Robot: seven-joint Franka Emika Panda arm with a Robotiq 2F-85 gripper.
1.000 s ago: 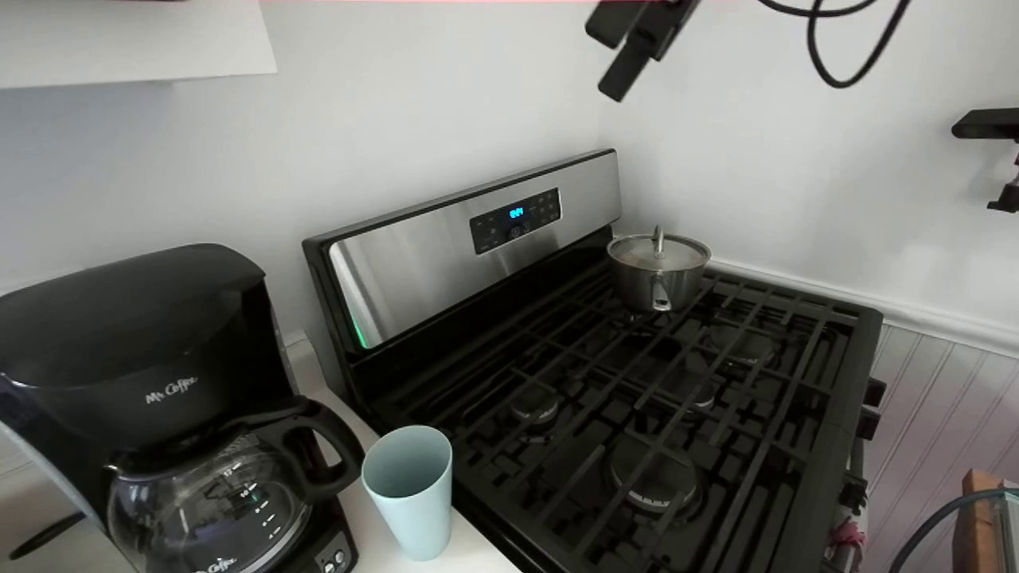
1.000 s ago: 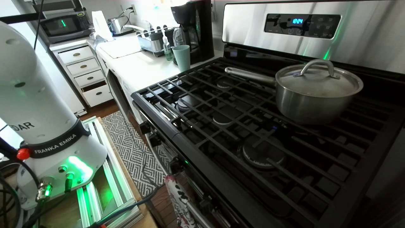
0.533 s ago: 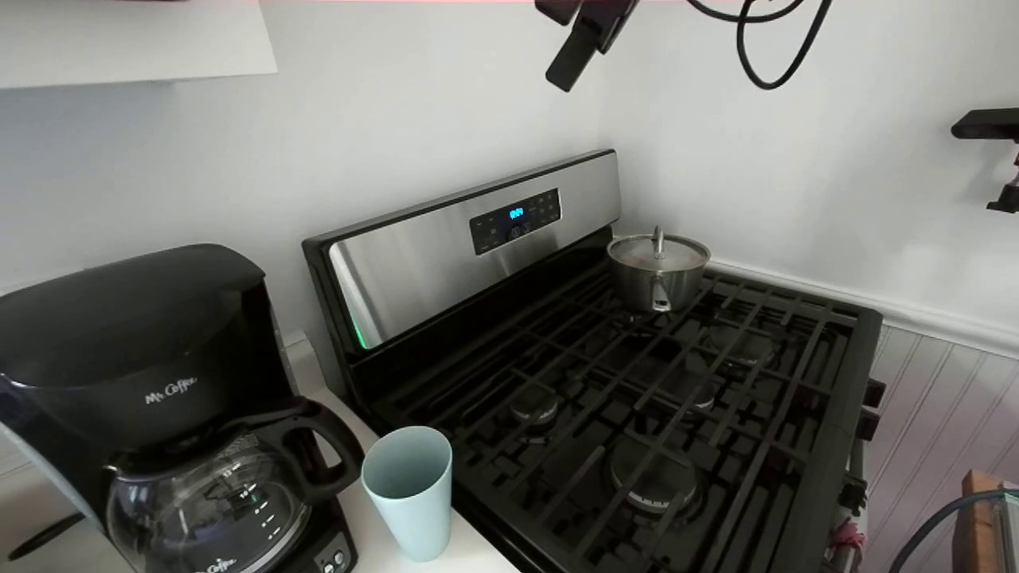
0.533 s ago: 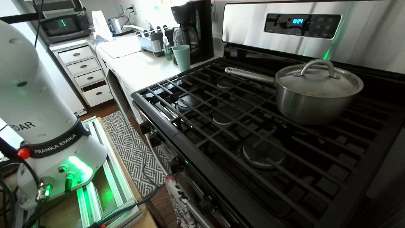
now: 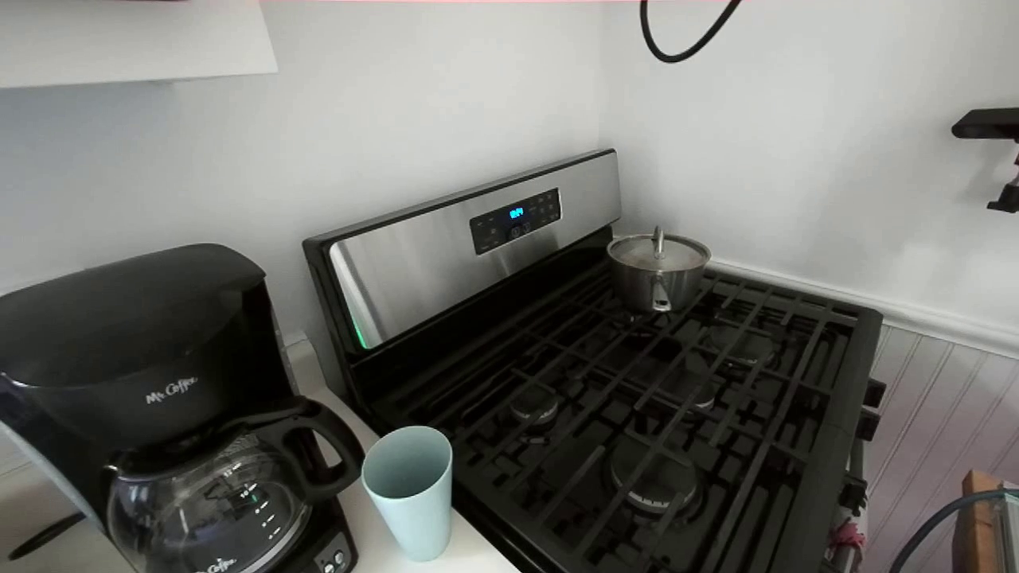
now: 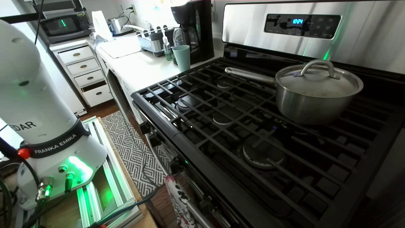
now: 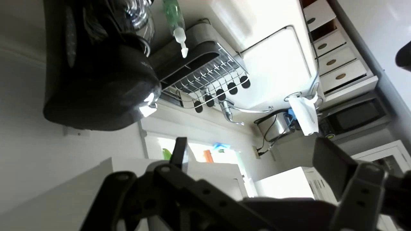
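My gripper [image 7: 255, 155] is open, with its two black fingers wide apart and nothing between them. It is out of view in both exterior views; only a black cable loop [image 5: 677, 48] hangs in at the top. In the wrist view the black coffee maker [image 7: 106, 93] is nearest, at the upper left; it also stands on the counter in an exterior view [image 5: 127, 334]. A light blue cup [image 5: 414, 497] stands upright beside it. A lidded steel pot [image 6: 311, 101] sits on the back of the stove grates; it also shows in an exterior view [image 5: 657, 274].
The black gas stove [image 6: 221, 133] has a steel back panel [image 5: 446, 255]. A dish rack [image 7: 208, 73], a green soap bottle [image 7: 173, 16], a faucet [image 7: 228, 110] and a paper towel roll [image 7: 303, 114] are along the counter. A white cabinet [image 5: 135, 44] hangs over the coffee maker.
In an exterior view the gripper has moved left and up, out of the frame. The cable loop has moved left and up too. The pot, cup and coffee maker have not moved.
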